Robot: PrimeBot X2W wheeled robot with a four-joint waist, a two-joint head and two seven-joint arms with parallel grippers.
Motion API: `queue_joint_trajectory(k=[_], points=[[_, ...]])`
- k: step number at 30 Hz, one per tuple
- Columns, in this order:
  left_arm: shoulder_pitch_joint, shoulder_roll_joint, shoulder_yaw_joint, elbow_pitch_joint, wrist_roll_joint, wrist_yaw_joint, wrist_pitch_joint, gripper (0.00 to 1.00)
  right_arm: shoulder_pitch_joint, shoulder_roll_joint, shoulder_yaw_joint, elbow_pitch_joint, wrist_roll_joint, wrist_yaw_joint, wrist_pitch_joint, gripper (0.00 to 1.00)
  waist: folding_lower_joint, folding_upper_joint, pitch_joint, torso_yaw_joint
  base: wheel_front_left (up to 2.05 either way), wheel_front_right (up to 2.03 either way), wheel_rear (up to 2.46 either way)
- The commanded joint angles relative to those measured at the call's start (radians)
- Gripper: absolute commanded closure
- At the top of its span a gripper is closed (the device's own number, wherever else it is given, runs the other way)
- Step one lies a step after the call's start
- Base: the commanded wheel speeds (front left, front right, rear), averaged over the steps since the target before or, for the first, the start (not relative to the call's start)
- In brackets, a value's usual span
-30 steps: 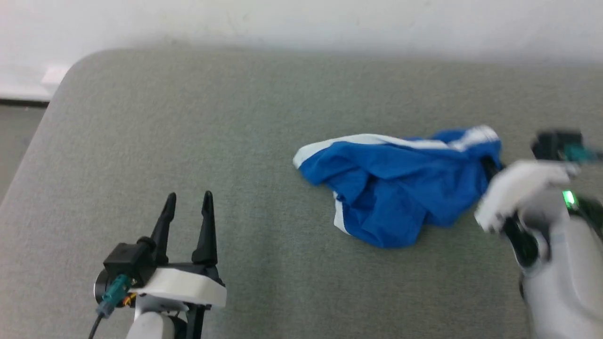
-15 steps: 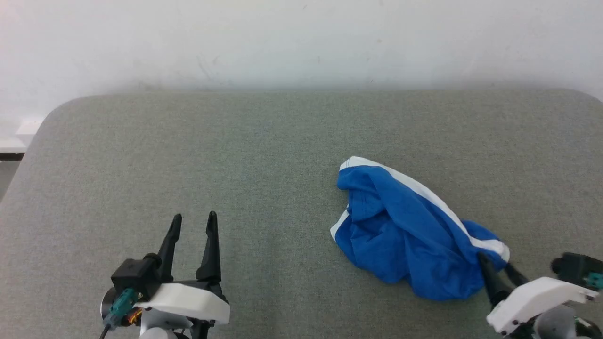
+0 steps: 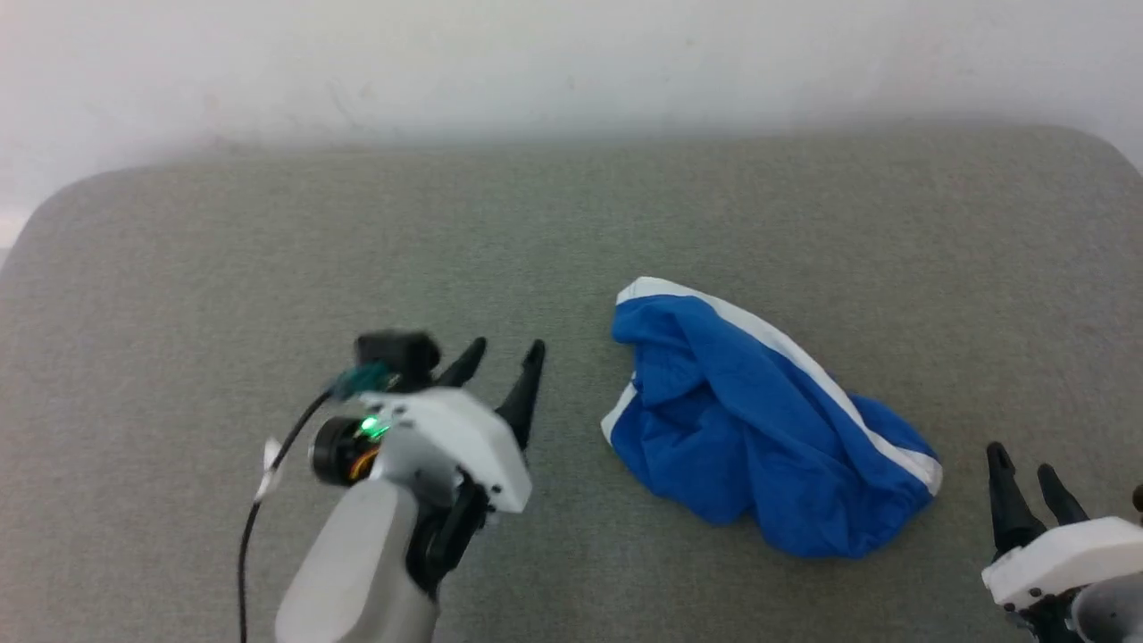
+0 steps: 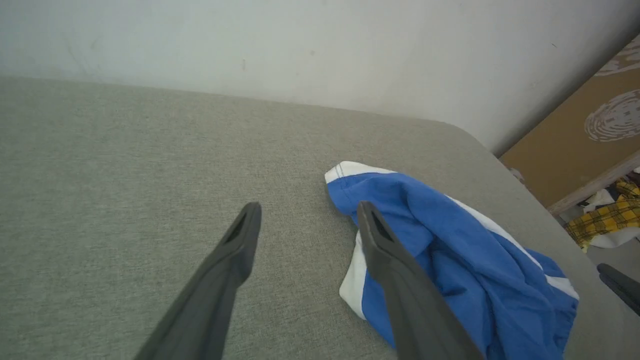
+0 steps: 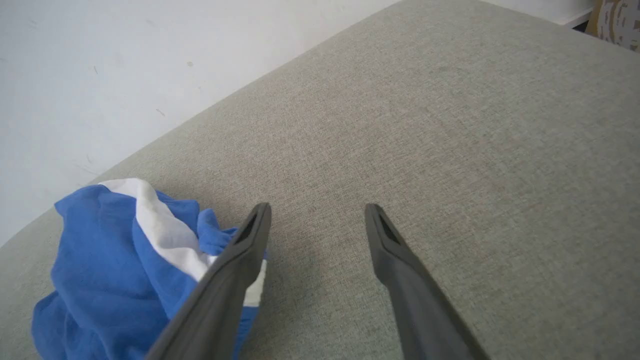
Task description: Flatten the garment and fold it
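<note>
Released the garment [image 3: 759, 420] from the right pincer [image 3: 1020, 457], now spread wide and empty just beside the heap's right end. Left it crumpled right of centre on the grey tabletop [image 3: 268, 268]. Swung the left pincer [image 3: 507, 344], fingers apart and empty, closer to its left edge.

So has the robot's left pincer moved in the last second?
Yes. Against the rounded left corner of the grey fabric table, the left pincer has swung right, toward the crumpled royal-blue shorts with white stripes.
</note>
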Motion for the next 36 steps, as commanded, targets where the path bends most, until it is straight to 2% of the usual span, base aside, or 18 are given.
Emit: queue_joint_trajectory(k=[1, 4, 7, 11, 16, 17, 18, 19, 22, 29, 36], points=[[-0.042, 0.0, -0.026, 0.031, -0.018, 0.012, 0.071, 0.0, -0.019, 0.002, 0.01, -0.001, 0.0, -0.001, -0.002, 0.0, -0.0001, -0.0001, 0.032, -0.043, 0.0, 0.0, 0.0], [-0.117, 0.0, -0.105, 0.093, -0.015, 0.002, 0.228, 0.0, -0.026, 0.002, 0.029, 0.009, 0.011, -0.001, -0.007, 0.0, -0.0001, -0.0001, 0.056, -0.077, 0.0, 0.0, 0.0], [-0.169, 0.011, -0.159, 0.155, 0.014, -0.011, 0.328, 0.0, -0.033, 0.002, 0.056, 0.01, 0.002, -0.001, -0.019, 0.0, -0.0001, -0.0001, 0.079, -0.117, 0.0, 0.0, 0.0], [-0.197, 0.021, -0.196, 0.221, 0.027, -0.025, 0.383, 0.0, -0.032, 0.002, 0.068, 0.014, -0.005, -0.001, -0.033, 0.0, -0.0001, -0.0001, 0.096, -0.154, 0.0, 0.0, 0.0], [-0.194, 0.021, -0.22, 0.289, 0.023, -0.037, 0.381, 0.0, -0.027, 0.002, 0.08, 0.022, 0.004, -0.001, -0.047, 0.0, -0.0001, -0.0001, 0.103, -0.173, 0.0, 0.0, 0.0], [-0.192, 0.02, -0.22, 0.299, 0.016, -0.039, 0.375, 0.09, -0.027, 0.002, 0.081, 0.023, 0.008, -0.001, -0.05, 0.0, -0.0001, -0.0001, 0.103, -0.173, 0.0, 0.0, 0.0], [-0.192, 0.018, -0.219, 0.305, 0.007, -0.042, 0.364, 0.64, -0.026, 0.002, 0.079, 0.023, 0.011, -0.001, -0.052, 0.0, -0.0001, -0.0001, 0.104, -0.17, 0.0, 0.0, 0.0], [-0.193, 0.016, -0.217, 0.306, -0.001, -0.044, 0.345, 1.0, -0.026, 0.002, 0.079, 0.022, 0.011, -0.001, -0.054, 0.0, -0.0001, -0.0001, 0.104, -0.164, 0.0, 0.0, 0.0], [-0.201, 0.011, -0.193, 0.305, -0.041, -0.049, 0.29, 1.0, -0.03, 0.002, 0.084, 0.019, 0.008, -0.001, -0.056, 0.0, -0.0001, -0.0001, 0.099, -0.146, 0.0, 0.0, 0.0], [-0.219, 0.009, -0.063, 0.252, -0.163, -0.035, 0.141, 1.0, -0.036, 0.002, 0.089, 0.025, -0.001, -0.001, -0.046, 0.0, -0.0001, -0.0001, 0.051, -0.073, 0.0, 0.0, 0.0], [-0.14, 0.059, 0.057, 0.117, -0.22, 0.026, 0.058, 1.0, -0.027, 0.002, 0.085, 0.018, -0.014, -0.001, -0.024, 0.0, -0.0001, -0.0001, 0.002, 0.035, 0.0, 0.0, 0.0]])
